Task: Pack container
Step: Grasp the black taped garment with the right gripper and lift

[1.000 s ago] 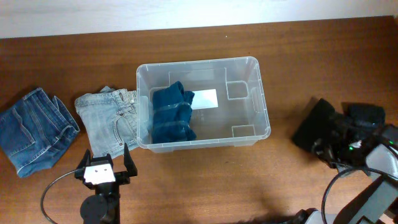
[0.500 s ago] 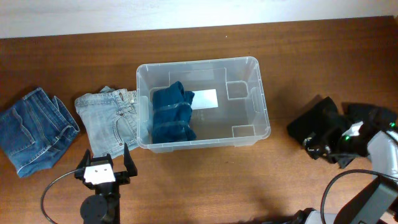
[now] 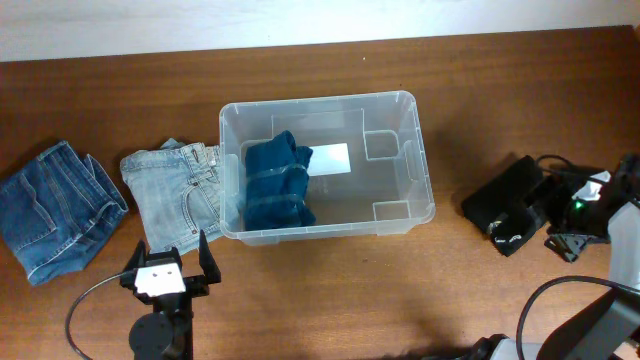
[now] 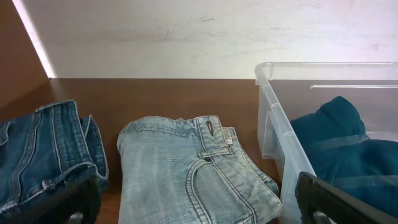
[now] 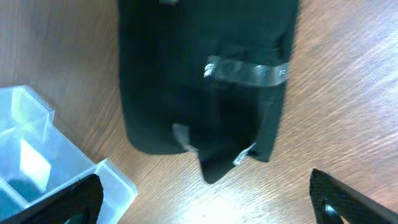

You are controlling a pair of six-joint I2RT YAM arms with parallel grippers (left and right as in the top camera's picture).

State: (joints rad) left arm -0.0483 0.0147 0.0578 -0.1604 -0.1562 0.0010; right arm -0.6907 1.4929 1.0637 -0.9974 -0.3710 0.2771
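Observation:
The clear container [image 3: 424, 172] stands mid-table with a folded dark teal garment [image 3: 278, 182] in its left half; its corner [image 5: 43, 163] shows in the right wrist view. A folded black garment [image 3: 503, 208] [image 5: 205, 81] lies flat on the wood to the container's right. My right gripper [image 3: 557, 213] [image 5: 205, 211] is open just right of it, with nothing between its fingers. Open and empty as well, my left gripper [image 3: 168, 253] [image 4: 196, 208] hovers near the front edge, facing folded light-blue jeans [image 3: 178, 192] [image 4: 186, 168] beside the container wall [image 4: 278, 127].
Folded dark-blue jeans [image 3: 55, 205] [image 4: 37, 149] lie at the far left. A white wall runs behind the table's back edge. Black cables trail around the right arm near the table's right edge.
My right gripper has opened and let go of the black garment, which now lies on the table. The gripper has drawn back upward. The left arm has not moved.

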